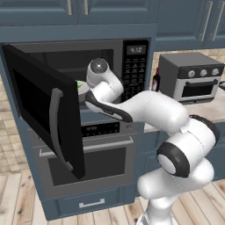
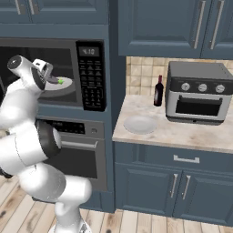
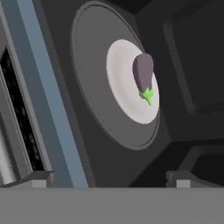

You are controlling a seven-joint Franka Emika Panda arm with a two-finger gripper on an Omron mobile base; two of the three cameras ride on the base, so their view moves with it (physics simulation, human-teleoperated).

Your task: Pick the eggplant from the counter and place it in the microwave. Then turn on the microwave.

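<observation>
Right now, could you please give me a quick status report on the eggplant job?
Hand open, empty, at the microwave mouth. Eggplant lying on the turntable inside. Microwave door wide open; needs shutting before start.

Even flat rendered light; microwave (image 1: 66,57) interior dim; slight softness.

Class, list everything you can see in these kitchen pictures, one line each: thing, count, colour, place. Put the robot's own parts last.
eggplant: 1, purple, green stem, on the microwave's white plate
microwave: 1, black, door open, above the wall oven
wall oven: 1, steel, below microwave
counter: 1, beige
toaster oven: 1, grey, on counter
bottle: 1, dark red, beside toaster oven
plate: 1, pale, on counter
gripper: 1, dark tips apart, empty, facing the eggplant
</observation>
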